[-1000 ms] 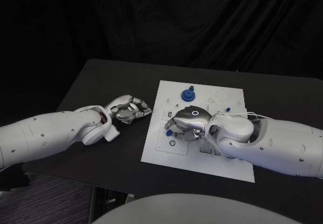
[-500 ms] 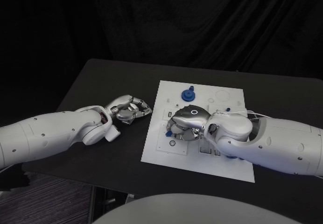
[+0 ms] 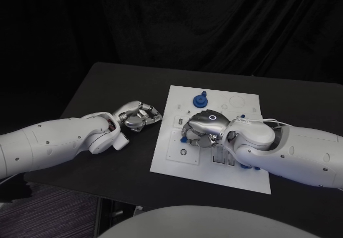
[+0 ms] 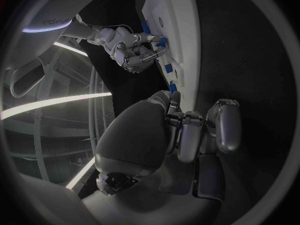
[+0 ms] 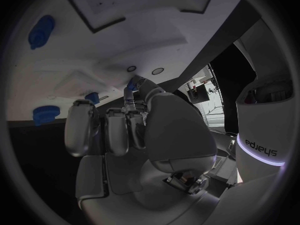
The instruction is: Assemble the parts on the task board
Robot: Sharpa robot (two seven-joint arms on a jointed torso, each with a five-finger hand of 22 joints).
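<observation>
Right hand (image 3: 201, 130) is down over the middle of the task board (image 3: 239, 174), fingers curled in toward the plate. A small blue part (image 5: 130, 86) sits at its fingertips in the right wrist view, though whether it is pinched or only touched I cannot tell. To seat it well, I'd say keep the wrist level, press straight down, and release only once the piece sits flush. Up at the board's far end stands a blue knob part (image 3: 199, 100), well apart from the working hand. More blue pieces (image 5: 41, 114) lie close by, and could be nudged by those curled fingers. Left hand (image 3: 138, 117) hovers nearly closed above the bench (image 3: 107, 79) just beside the board's edge, holding nothing, clear of the work.
</observation>
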